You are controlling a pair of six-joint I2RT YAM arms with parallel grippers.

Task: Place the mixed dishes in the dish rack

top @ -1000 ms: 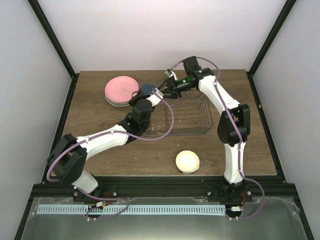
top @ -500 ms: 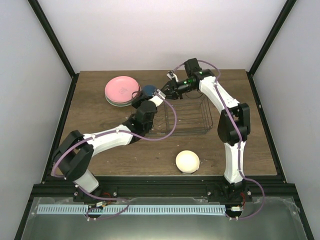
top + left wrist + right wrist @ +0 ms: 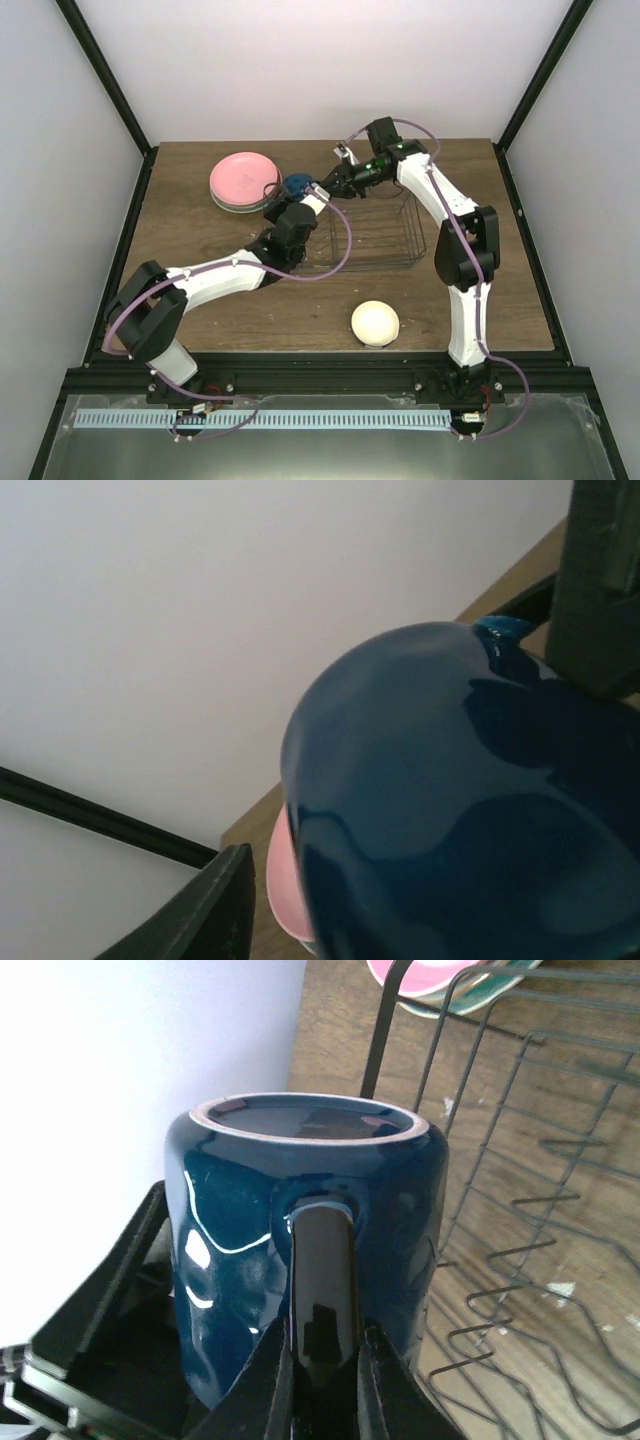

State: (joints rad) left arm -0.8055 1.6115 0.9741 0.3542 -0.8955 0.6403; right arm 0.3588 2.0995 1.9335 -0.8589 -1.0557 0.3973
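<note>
Dark blue mug (image 3: pixel 230 1230), glossy, rounded: right pincer (image 3: pixel 325 1372) clenched on handle (image 3: pixel 320 1270); left pincer (image 3: pixel 415 750) grip unclear.

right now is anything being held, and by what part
The mug: right gripper pinches its handle. Left gripper straddles its body; whether it grips cannot be told.

Brown wooden table (image 3: pixel 510 290); plain white walls (image 3: pixel 300 70); black corner posts (image 3: pixel 104 70).

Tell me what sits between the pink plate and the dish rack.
The dark blue mug, its handle pinched by the right gripper; the top view shows it between the pink plate and dish rack.
</note>
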